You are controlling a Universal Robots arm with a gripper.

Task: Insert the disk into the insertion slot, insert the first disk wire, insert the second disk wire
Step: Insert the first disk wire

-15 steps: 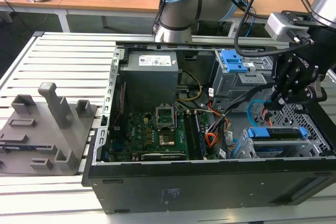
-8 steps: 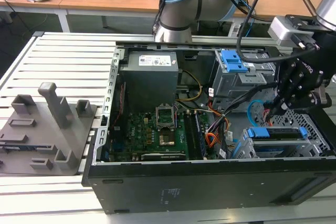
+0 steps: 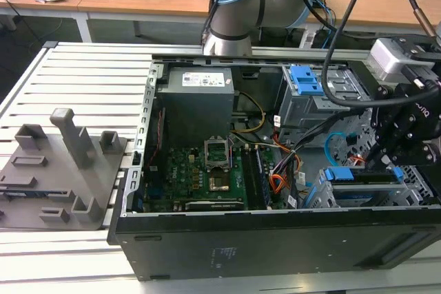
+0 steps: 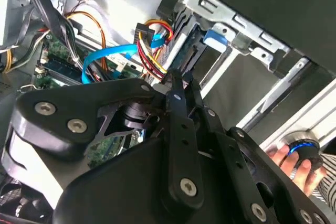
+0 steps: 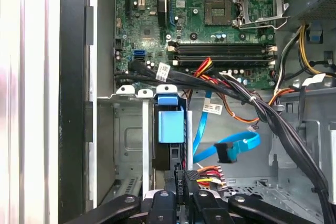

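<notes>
Open computer case (image 3: 275,239) on a slatted table (image 3: 83,74). The disk (image 5: 170,124), in its blue carrier, stands on edge inside the insertion slot (image 5: 126,145), the grey sheet-metal cage just beside the motherboard (image 5: 210,19). The gripper (image 5: 181,198) is at the disk's exposed end, its fingers drawn close and clamped on the black plug of the first disk wire (image 5: 180,179), a red, yellow and orange bundle. Whether the plug is seated in the disk cannot be told. The second disk wire (image 5: 239,142), a flat light-blue cable, loops loose in the bay beside the disk, its black end connector lying free.
</notes>
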